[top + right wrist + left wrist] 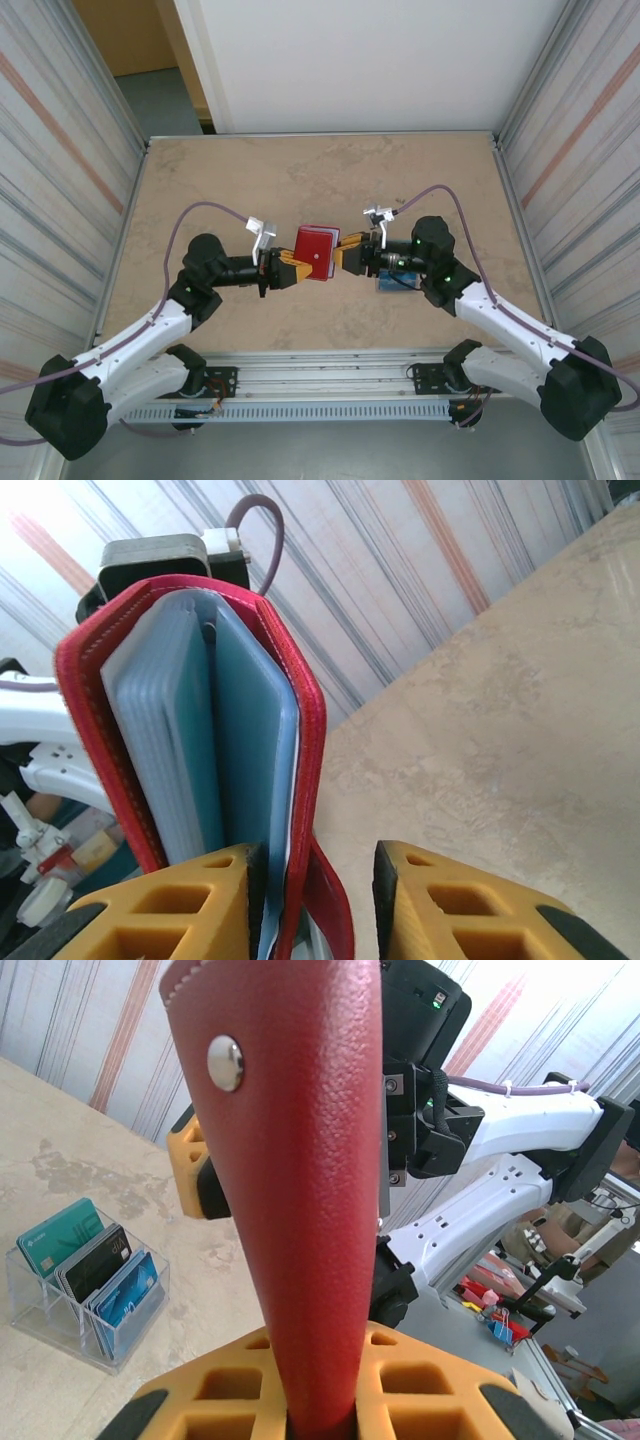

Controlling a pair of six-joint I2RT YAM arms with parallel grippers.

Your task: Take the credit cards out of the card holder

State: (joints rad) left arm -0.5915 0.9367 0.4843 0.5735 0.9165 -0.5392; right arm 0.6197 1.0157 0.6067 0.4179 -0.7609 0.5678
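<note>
**While the left gripper (297, 269) clamps the card holder (316, 252), the right gripper (342, 258) closes in on a teal card (250, 730)**

Because the left fingers are shut tight on 1 edge of the card holder, it stands up out of them. It sits over the middle of the table (330, 170) and looks clear of the surface. Its stud (225, 1063) and outer cover face the left wrist, and its open side points toward 3 o'clock, which seems chosen to give the right arm a way in.

From the right wrist the covers gape, showing the grey-blue pockets (160, 740) with the teal card beside them. The right fingers stand partly apart, straddling the near red cover and the card's lower edge. A sliver of space shows beside 1 pad, so I judge nothing is pinched yet.

That cover is the snag. It lies inside the jaws with the card, so closing now could catch both.

At 4 o'clock from the card holder, under the right arm, a clear stand (130, 1338) holds stacks of loose cards (92, 1260) in teal, black and blue. It is well apart from the fingers and nothing lies between them
</note>
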